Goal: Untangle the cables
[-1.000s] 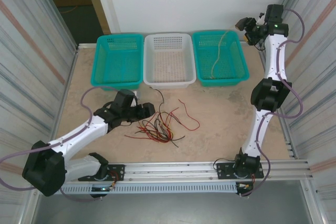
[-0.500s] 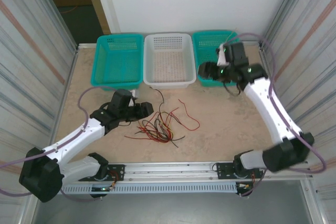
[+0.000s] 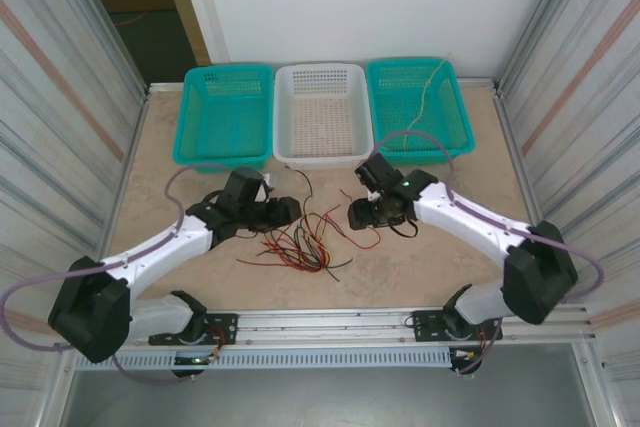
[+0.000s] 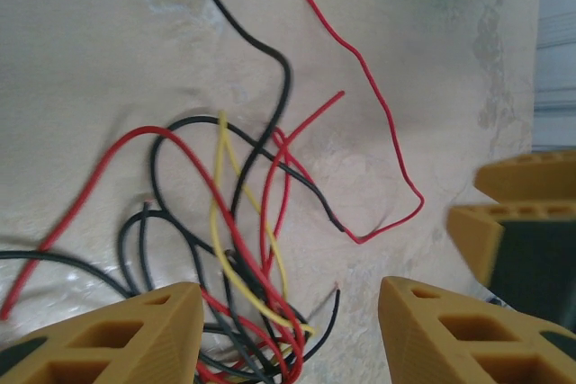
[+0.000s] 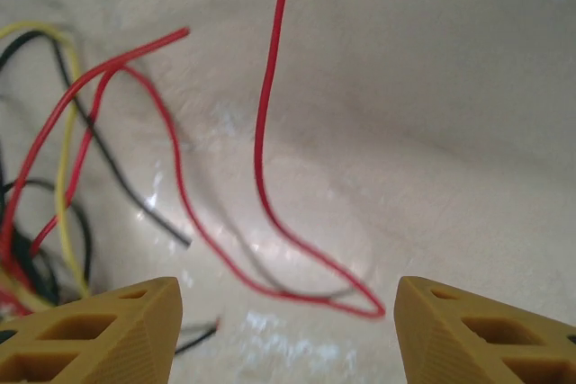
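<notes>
While both arms reach in over the table point(image 3: 440, 277), here's the layout, left to right.

- Back row: teal basket point(image 3: 225, 159) on the left, white basket point(image 3: 322, 160) in the middle, second teal basket point(image 3: 450, 152) on the right.
- Left gripper point(image 3: 283, 210) sits low at the left edge of the cable pile. Wrist view: the left gripper point(image 4: 288, 312) has its jaws spread wide with nothing pinched. Several red, black and yellow strands lie on the table in the gap between its fingers point(image 4: 144, 334).
- Cables point(image 3: 300, 242): the main tangle is mid-table in front of the white basket, between the two grippers. It's red and black mostly, with a yellow cable point(image 4: 216, 213) threaded through. One black strand point(image 3: 305, 185) trails off toward the white basket.
- A loose red cable point(image 3: 368, 237) loops out on the right side of the pile. Its far end lies clear of the knot; can't tell if the near end is caught.
- Right gripper point(image 3: 358, 215) hovers right beside that loop. Wrist view: the right gripper point(image 5: 288, 303) has its jaws apart, holding nothing, with the red loop on the table between the fingertips.
- One tan cable point(image 3: 418, 105) lies in the right teal basket, well apart from the pile.
</notes>
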Robot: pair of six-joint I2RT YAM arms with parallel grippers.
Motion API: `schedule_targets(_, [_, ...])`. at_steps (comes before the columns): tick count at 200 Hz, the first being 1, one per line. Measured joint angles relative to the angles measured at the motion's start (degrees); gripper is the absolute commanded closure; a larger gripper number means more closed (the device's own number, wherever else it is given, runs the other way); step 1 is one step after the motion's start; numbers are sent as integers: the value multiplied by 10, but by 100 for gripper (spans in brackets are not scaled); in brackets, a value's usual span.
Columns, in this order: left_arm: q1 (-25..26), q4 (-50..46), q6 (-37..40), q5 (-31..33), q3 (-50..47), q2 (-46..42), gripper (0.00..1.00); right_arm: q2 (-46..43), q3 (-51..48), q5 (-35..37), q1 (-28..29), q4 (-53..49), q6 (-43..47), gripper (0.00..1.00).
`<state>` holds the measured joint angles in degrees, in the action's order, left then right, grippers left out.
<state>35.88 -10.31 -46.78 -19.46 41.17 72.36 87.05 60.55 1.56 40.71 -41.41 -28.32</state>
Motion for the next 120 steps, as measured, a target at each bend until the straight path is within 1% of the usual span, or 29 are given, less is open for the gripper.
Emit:
schedule_targets(18, [18, 3, 2, 3, 24, 22, 45, 52, 23, 7, -1, 12, 10, 46])
schedule_targets(40, [29, 3, 2, 11, 47, 43, 45, 95, 36, 12, -1, 27, 19, 54])
schedule_targets(45, [29, 4, 2, 12, 50, 47, 46, 103, 38, 13, -1, 30, 23, 60])
schedule_targets(49, [29, 5, 2, 14, 51, 49, 46, 107, 38, 13, -1, 33, 21, 67])
schedule_targets(50, [29, 6, 2, 14, 52, 50, 46, 109, 38, 13, -1, 33, 23, 67])
schedule_targets(58, [29, 9, 2, 16, 52, 58, 47, 117, 39, 14, -1, 37, 29, 77])
schedule_targets(73, [29, 13, 1, 17, 52, 72, 50, 124, 39, 18, -1, 37, 31, 89])
schedule_targets(86, [29, 16, -1, 17, 53, 88, 55, 120, 39, 23, 0, 36, 33, 96])
schedule_targets(97, [29, 16, -2, 18, 55, 104, 59, 110, 39, 30, 2, 31, 34, 100])
schedule_targets(120, [29, 12, -7, 25, 64, 139, 69, 50, 44, 47, 23, 9, 35, 100])
